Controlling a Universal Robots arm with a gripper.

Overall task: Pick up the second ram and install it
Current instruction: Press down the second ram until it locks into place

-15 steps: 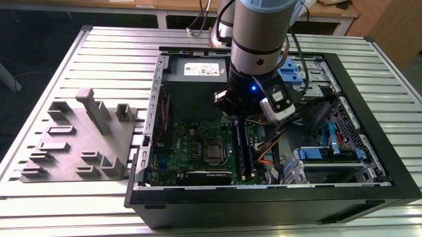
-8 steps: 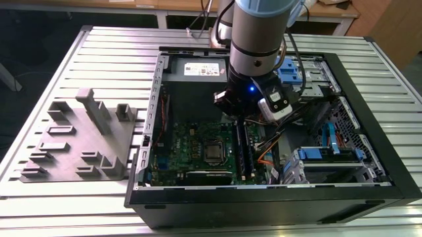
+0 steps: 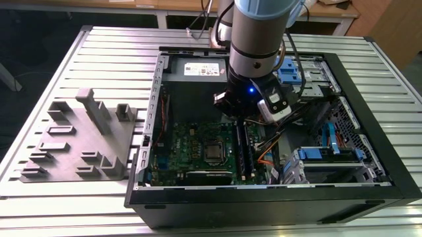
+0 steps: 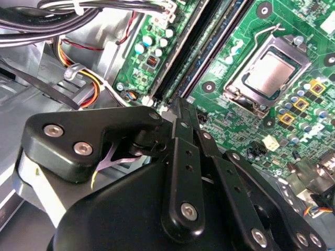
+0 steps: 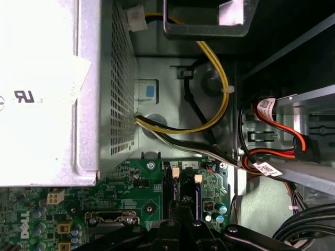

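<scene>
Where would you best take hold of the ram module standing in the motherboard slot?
Pinch the ram module by its long top edge, across both flat faces, from straight above: it stands thin on edge, a neighbouring slot close alongside.

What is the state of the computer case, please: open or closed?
Open: the computer case has no side cover on, and the motherboard lies exposed inside.
</scene>
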